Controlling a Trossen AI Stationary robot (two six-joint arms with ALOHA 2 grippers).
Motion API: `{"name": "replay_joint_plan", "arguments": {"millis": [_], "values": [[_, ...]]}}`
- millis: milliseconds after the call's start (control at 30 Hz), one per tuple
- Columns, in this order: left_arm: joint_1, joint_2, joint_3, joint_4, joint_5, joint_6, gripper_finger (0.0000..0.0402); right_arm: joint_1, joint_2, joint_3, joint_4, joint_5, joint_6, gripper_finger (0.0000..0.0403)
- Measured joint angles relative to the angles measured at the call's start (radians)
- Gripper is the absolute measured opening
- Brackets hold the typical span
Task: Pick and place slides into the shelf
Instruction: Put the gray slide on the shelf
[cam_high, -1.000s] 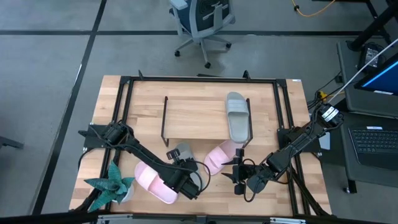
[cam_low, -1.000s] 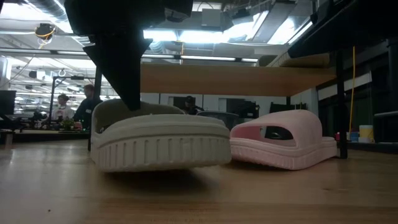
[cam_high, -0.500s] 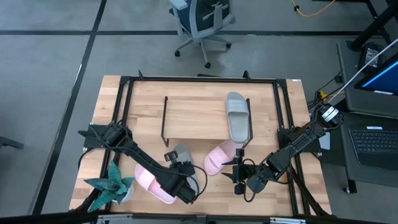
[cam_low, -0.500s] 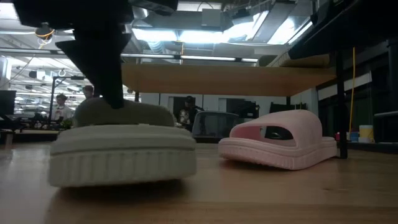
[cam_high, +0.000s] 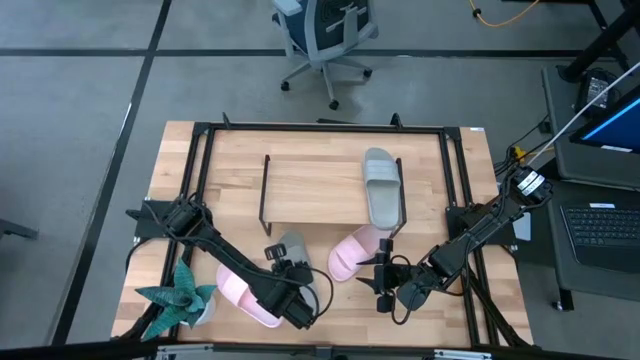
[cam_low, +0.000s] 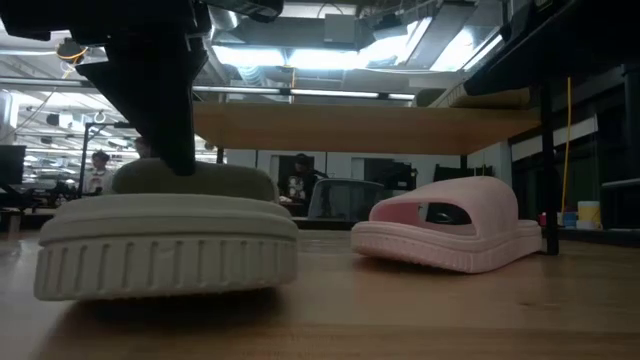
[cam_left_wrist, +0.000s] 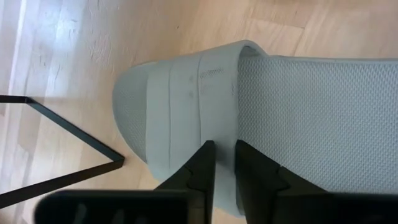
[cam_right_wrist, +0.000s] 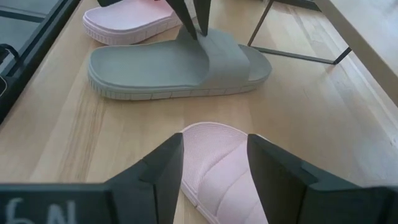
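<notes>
Bench (cam_high: 320, 150) carries the shelf (cam_high: 315, 190), one grey slide (cam_high: 381, 188) on it. Second grey slide (cam_left_wrist: 249, 124) lies flat on the bench just before the shelf, long axis across the left fingers (cam_left_wrist: 224, 163), which pinch its strap edge. Right fingers (cam_right_wrist: 214, 163) part open, above and short of the pink slide (cam_right_wrist: 217, 168).

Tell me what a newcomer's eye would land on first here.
The grey-green slide fills the low view at the table's front edge, with the left pincer pinching its strap. Beside it a pink slide lies beyond and below the part-open fingers of the right pincer. Another grey-green slide already sits on the shelf.
</notes>
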Motion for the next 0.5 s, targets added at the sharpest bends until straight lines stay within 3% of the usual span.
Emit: {"name": "replay_joint_plan", "arguments": {"millis": [267,500], "values": [[0.005,0.0,0.0,-0.005,-0.007,-0.025,0.0096,0.0,0.0,0.0,-0.005,0.0,0.0,0.0179],[0.005,0.0,0.0,-0.015,-0.011,-0.027,0.0101,0.0,0.0,0.0,-0.006,0.0,0.0,0.0179]]}}
